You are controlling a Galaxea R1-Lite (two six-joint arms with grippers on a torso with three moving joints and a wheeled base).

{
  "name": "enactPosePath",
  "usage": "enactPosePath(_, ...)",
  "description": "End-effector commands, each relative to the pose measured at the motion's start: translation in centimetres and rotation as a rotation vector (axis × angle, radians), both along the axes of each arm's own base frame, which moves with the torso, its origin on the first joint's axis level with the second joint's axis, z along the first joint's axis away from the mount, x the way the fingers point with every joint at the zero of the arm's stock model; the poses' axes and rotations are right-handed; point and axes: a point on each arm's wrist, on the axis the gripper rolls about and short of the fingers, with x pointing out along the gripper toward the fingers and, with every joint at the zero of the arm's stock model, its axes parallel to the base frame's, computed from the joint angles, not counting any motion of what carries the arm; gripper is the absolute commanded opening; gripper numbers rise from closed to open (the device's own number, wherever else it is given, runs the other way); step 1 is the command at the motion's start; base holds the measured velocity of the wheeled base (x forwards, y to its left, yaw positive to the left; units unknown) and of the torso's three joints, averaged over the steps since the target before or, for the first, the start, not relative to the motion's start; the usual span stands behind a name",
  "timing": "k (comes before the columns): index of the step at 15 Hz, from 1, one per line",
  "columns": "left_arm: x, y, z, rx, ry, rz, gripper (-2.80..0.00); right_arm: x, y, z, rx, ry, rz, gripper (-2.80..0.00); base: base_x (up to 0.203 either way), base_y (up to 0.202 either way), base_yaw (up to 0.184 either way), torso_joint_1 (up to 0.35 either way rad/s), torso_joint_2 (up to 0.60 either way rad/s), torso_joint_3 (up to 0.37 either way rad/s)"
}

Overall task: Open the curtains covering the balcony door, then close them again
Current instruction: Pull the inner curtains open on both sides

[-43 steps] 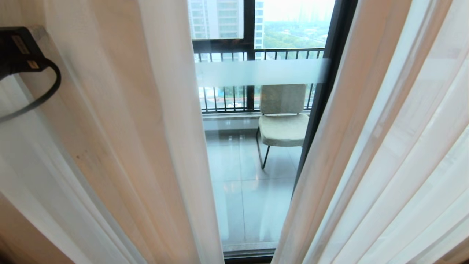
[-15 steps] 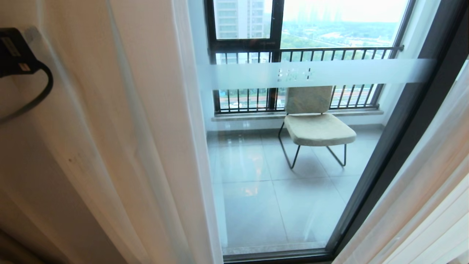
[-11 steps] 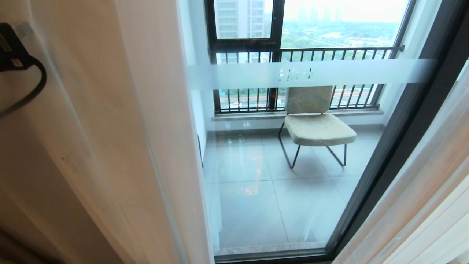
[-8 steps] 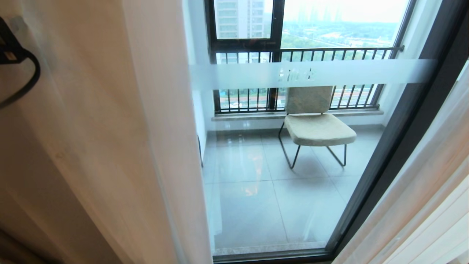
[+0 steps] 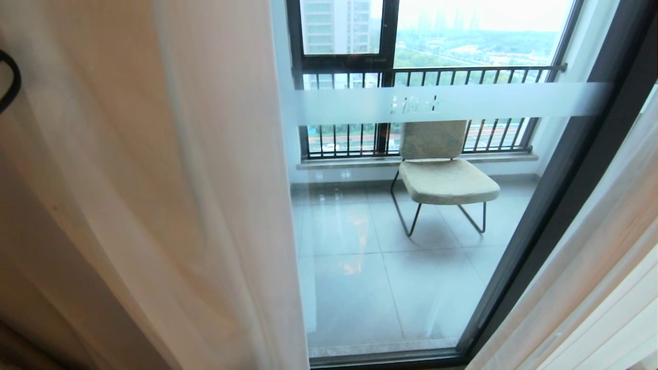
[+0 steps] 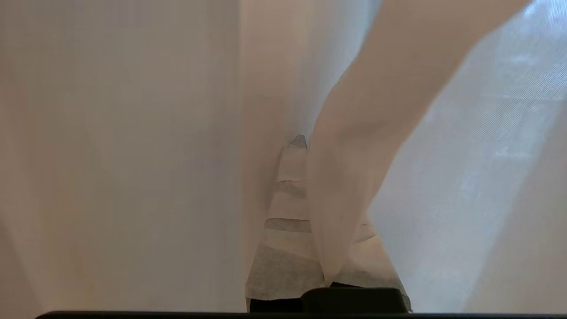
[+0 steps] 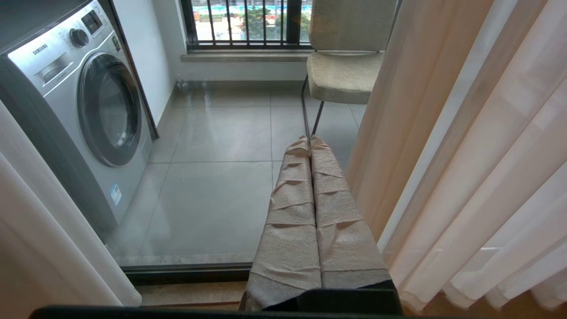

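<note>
Glossy grey tiles and a padded chair (image 5: 442,174) show through the balcony door (image 5: 560,169), its glass crossed by a frosted band. Soft pleated curtains (image 5: 154,205) hang parted to either side. My left gripper (image 6: 305,146), fingers together, seems pinched on a sheer fold, mostly buried in cloth. My right gripper (image 7: 310,144) rests closed, paper-wrapped, touching nothing.

Sheer curtains (image 5: 154,205) hang parted, baring the balcony door (image 5: 555,205).
</note>
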Motion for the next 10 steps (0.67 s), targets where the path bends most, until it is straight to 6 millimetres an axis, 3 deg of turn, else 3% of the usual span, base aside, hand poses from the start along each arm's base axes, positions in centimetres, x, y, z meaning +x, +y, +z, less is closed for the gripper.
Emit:
enactPosePath(1, 0.5, 0.9, -0.2, -0.009, 0.026, -0.011, -2.8, 0.0, 0.0, 0.0, -0.001, 0.002, 0.001, -2.8, 0.0, 0.0, 0.0, 0.0, 0.0, 0.0)
enactPosePath(10, 1.3, 6.7, 0.5, -0.035, 0.089, 0.078, -2.8, 0.0, 0.0, 0.0, -0.001, 0.0, 0.001, -2.8, 0.0, 0.0, 0.0, 0.0, 0.0, 0.0)
